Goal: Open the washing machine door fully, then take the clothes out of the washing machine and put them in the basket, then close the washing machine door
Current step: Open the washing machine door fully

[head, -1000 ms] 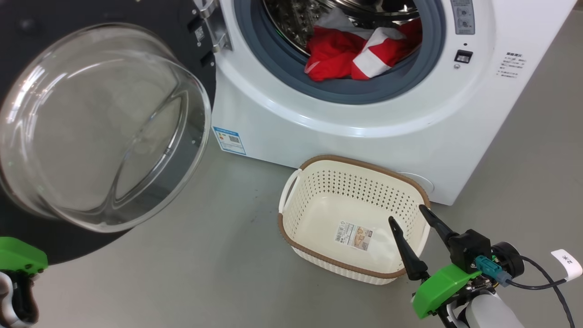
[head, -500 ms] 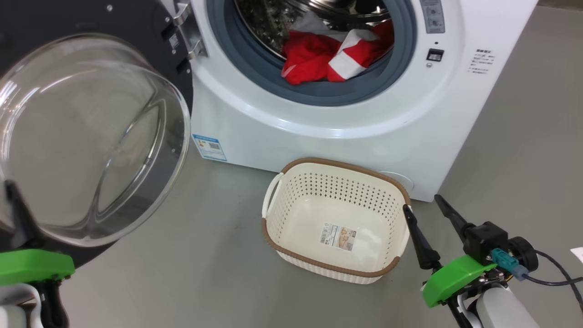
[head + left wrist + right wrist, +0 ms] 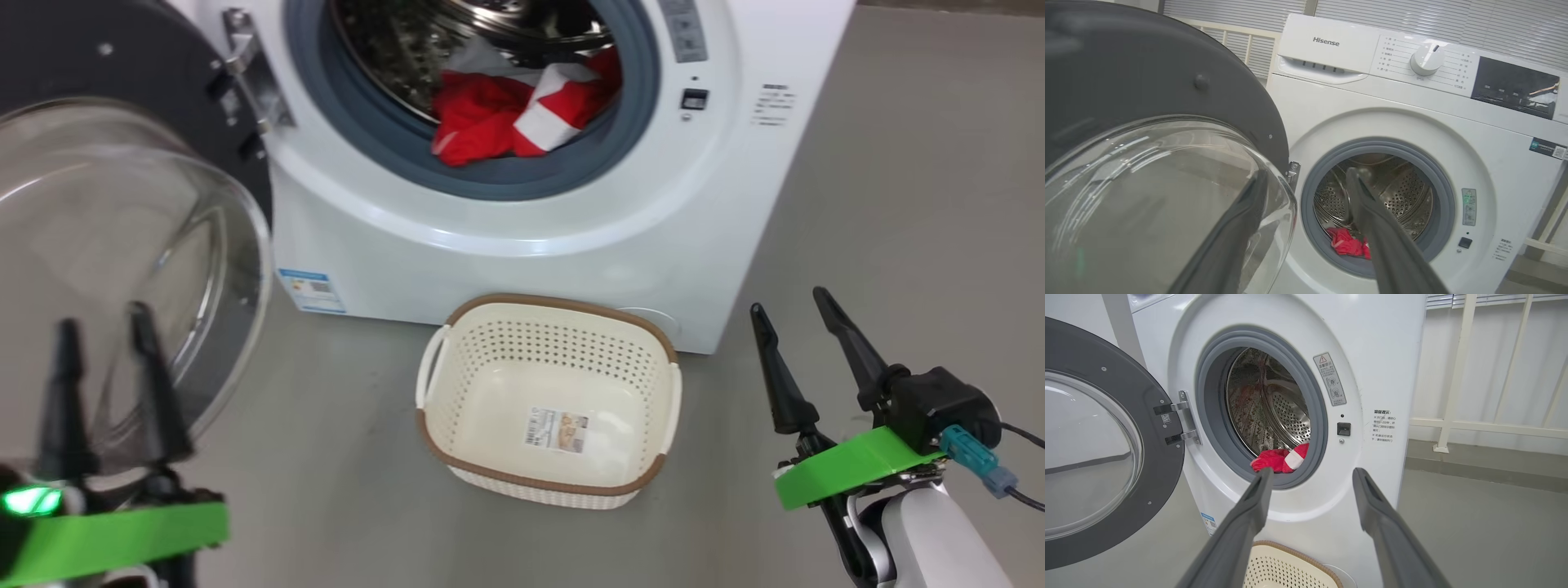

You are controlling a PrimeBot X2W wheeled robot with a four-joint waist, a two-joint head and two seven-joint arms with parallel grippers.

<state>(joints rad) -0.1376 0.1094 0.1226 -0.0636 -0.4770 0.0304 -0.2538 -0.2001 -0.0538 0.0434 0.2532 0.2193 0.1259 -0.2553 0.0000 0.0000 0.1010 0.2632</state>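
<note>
The left gripper (image 3: pixel 104 322) at 8 o'clock had just spread its fingers and held nothing; the right gripper (image 3: pixel 789 302) at 4 o'clock was spread too. Beyond the empty basket (image 3: pixel 563 298), the washing machine door (image 3: pixel 122 57) stood open at 10 o'clock, so the clothes (image 3: pixel 482 122), in the drum (image 3: pixel 384 49) at 12 o'clock, seemed next.

One washing machine (image 3: pixel 490 261), one door (image 3: pixel 122 57), one basket (image 3: pixel 539 351), one clothes heap (image 3: pixel 482 114).

Hisense stands in dark letters on the drawer front (image 3: pixel 1326 49) of the washing machine (image 3: pixel 1412 122), upper middle of the left wrist view. A grey sticker (image 3: pixel 1329 379) on its front, in the right wrist view, bears a red warning triangle. Print on the blue label (image 3: pixel 310 290) and the paper label (image 3: pixel 555 430) in the basket (image 3: pixel 563 304) is too small to read.
</note>
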